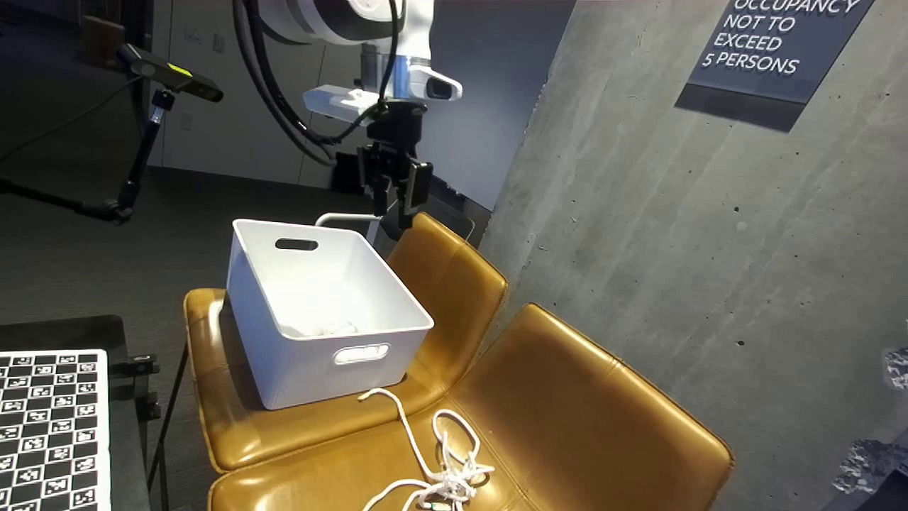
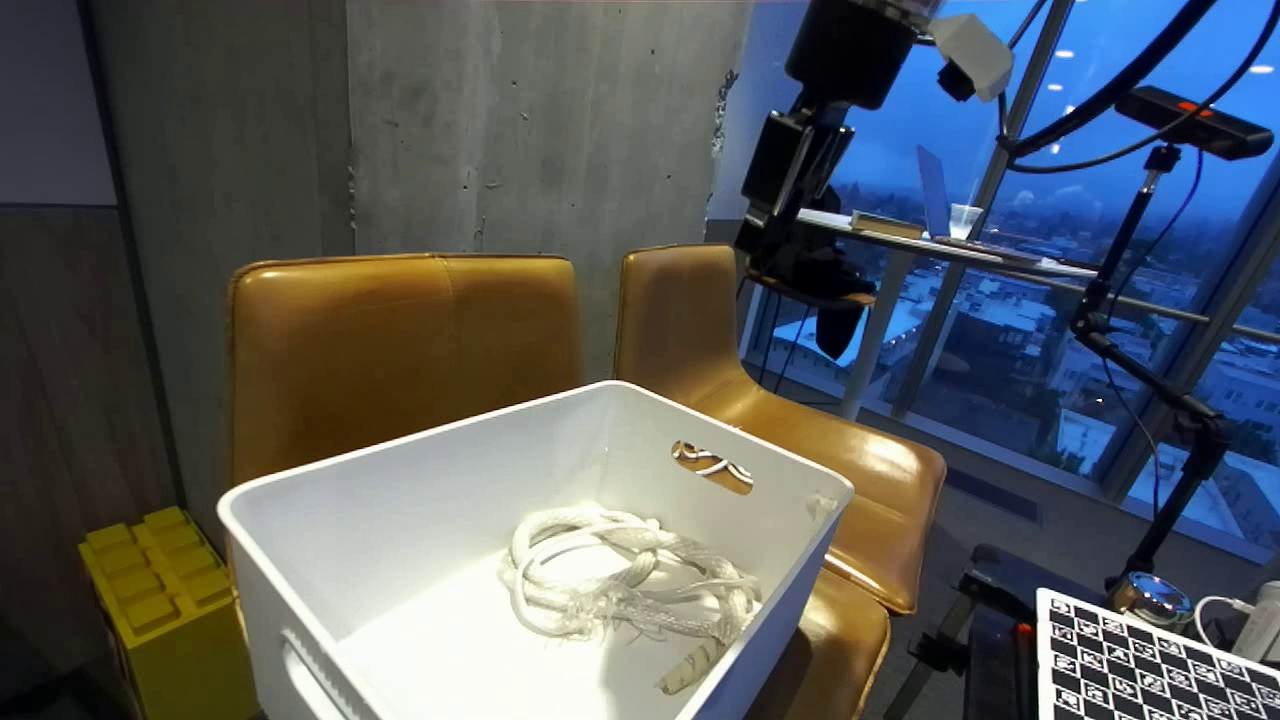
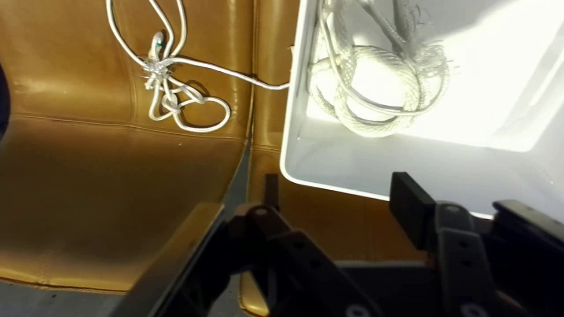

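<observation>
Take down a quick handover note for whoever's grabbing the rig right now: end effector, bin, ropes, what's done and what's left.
End effector: open, raised, holding nothing.
White bin: sits on one tan chair.
Rope bundle: loosely coiled inside the bin.
Thin cord: tangled on the adjoining chair, one end stretching toward the bin.
Done: the rope bundle is in the bin.
Left, as far as I can judge: the thin cord, which lies outside the bin, ungripped.

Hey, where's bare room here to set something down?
Inside the white box, the floor is bare from the coiled rope to the opposite end. In the wrist view, so is the seat left of the loose cord. Crowded: the coil's end, the cord's tangle.
</observation>
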Controlling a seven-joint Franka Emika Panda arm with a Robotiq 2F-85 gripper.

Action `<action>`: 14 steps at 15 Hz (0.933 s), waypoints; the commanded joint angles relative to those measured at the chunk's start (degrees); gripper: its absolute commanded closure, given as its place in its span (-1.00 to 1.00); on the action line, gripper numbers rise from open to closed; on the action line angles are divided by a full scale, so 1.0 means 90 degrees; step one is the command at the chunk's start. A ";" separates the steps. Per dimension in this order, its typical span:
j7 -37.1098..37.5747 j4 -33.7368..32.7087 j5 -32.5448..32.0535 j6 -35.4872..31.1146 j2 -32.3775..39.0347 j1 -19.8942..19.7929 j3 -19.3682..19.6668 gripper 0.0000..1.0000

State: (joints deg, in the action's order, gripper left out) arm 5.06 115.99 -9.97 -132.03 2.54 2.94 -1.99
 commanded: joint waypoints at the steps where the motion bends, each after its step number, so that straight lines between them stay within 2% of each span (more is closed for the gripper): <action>1: -0.1059 0.0177 0.0401 -0.0121 -0.0103 -0.0385 0.0293 -0.95; 8: -0.3733 -0.0363 0.1017 0.0638 0.0388 -0.0960 0.0636 -1.00; 11: -0.4895 -0.1029 0.1065 0.1283 0.0982 -0.1143 0.0639 -1.00; 14: -0.5624 -0.1730 0.0876 0.1593 0.1684 -0.1266 0.0581 -1.00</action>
State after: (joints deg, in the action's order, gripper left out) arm -38.81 108.47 -1.97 -121.35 10.69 -7.43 3.65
